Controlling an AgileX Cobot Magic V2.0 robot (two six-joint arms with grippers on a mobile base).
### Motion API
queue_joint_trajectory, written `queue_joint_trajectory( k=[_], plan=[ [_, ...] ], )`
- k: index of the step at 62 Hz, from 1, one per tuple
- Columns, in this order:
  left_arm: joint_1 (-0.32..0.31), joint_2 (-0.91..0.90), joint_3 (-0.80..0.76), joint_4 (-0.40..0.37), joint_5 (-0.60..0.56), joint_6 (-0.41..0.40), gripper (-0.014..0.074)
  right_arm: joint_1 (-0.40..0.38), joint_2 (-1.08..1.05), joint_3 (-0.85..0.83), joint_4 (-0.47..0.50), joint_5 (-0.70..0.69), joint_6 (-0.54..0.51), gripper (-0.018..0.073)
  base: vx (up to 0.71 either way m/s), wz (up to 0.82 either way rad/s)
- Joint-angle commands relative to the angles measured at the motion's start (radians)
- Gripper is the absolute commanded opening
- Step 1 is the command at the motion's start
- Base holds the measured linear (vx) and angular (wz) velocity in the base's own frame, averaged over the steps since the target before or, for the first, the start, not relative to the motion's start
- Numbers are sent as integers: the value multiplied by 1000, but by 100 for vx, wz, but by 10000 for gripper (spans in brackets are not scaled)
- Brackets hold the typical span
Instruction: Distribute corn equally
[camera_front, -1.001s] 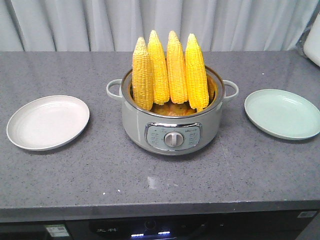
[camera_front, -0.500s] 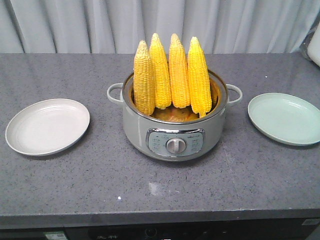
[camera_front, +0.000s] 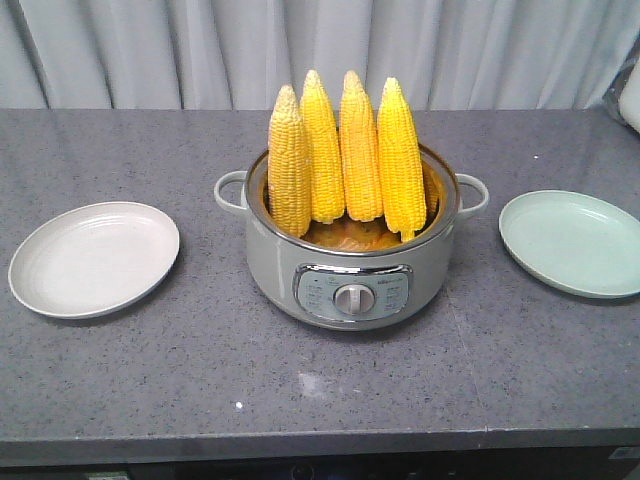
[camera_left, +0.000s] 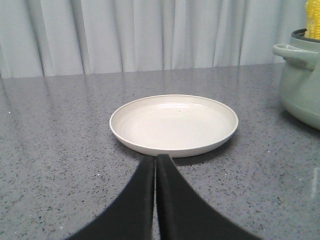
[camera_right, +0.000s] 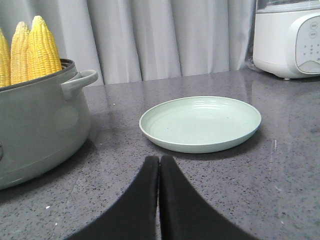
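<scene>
A: Nearest first. Grippers?
B: Left gripper (camera_left: 156, 160): both black fingers pressed together, low over the counter (camera_left: 60, 175), pointing at the white plate (camera_left: 173, 122). Right gripper (camera_right: 159, 160): same, fingers closed against each other, facing the green plate (camera_right: 200, 122).
A: Plates vs. the pot?
B: The pot (camera_front: 350, 270) sits mid-counter. White plate is well to the pot's left, green plate well to its right. Neither touches it, and both lie flat.
A: And the corn?
B: All the corn (camera_front: 345, 150) is in the pot: four cobs standing upright, tips up, side by side in a row, reaching well above the rim. The leftmost cob (camera_front: 288, 165) is paler than the other three. The pot has a handle on each side, w/ a dial and control panel on the front.
A: Behind the pot?
B: A white appliance (camera_right: 287, 37) at the back of the counter, far to the pot's right, beyond the green plate. A grey curtain (camera_front: 300, 50) hangs behind it all.
</scene>
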Motion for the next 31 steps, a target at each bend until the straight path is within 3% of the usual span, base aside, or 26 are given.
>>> queue_joint_trajectory(
  k=[1,31],
  plan=[
    [1,-16,15,0,-73,-7,-6,-4,-4,7,-7,-73,-10,-6,2,0],
    [1,-16,15,0,-73,-7,-6,-4,-4,7,-7,-73,-10,-6,2,0]
  ],
)
